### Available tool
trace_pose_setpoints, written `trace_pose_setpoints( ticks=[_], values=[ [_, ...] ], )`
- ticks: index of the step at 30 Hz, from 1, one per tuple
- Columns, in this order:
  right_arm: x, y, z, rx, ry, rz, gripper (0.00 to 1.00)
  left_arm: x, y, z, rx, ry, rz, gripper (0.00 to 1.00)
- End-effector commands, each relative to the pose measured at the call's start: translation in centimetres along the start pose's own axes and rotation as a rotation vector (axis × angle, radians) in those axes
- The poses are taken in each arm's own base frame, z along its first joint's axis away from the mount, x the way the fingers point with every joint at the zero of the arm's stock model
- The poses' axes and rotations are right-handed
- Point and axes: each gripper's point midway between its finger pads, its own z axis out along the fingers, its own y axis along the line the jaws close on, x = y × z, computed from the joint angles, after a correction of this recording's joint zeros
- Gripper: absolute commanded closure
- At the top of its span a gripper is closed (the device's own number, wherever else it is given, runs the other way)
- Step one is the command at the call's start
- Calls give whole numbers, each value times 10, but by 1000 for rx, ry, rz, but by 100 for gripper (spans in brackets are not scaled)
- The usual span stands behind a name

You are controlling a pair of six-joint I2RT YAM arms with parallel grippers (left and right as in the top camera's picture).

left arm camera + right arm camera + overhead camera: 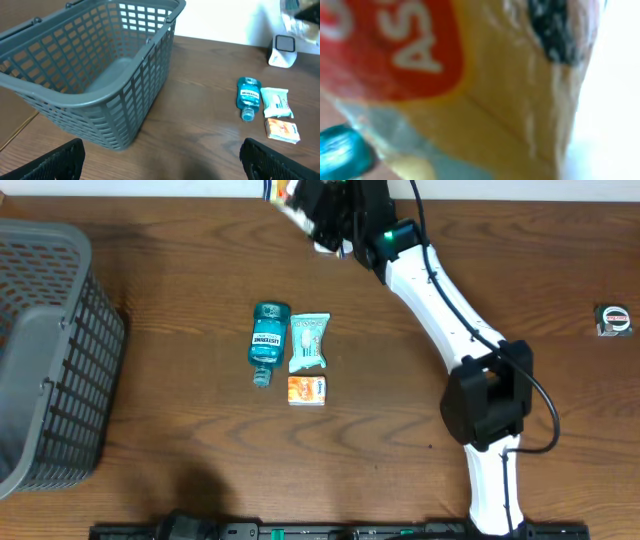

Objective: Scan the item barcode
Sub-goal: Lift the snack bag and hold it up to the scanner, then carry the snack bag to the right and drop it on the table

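Note:
My right gripper is at the table's far edge, shut on a yellow packet with a red label. That packet fills the right wrist view, blurred and very close, and hides the fingers. Just below it stands a white barcode scanner; in the left wrist view the scanner shows a dark window. My left gripper hovers open over bare wood near the basket, with nothing between its fingers.
A grey plastic basket stands at the left edge. At mid-table lie a blue mouthwash bottle, a pale green pouch and a small orange box. A small round grey object sits far right.

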Motion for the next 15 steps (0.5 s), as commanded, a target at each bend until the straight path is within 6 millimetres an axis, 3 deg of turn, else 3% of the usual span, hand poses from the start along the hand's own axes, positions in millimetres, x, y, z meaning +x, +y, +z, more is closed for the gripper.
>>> trace_pose_setpoints(
  ticks=[1, 5, 9, 12, 15],
  values=[
    [25, -33, 33, 196, 21, 22, 99, 16, 5, 0, -21, 68, 56, 2],
    [29, -37, 53, 243, -36, 20, 99, 16, 5, 0, -21, 68, 56, 2],
    [48, -44, 68, 314, -15, 26, 99, 16, 5, 0, -21, 68, 56, 2],
    [53, -47, 69, 340, 3, 30, 99, 16, 5, 0, -21, 68, 56, 2],
    [52, -63, 61, 415, 43, 37, 99, 16, 5, 0, -21, 68, 56, 2]
  ],
)
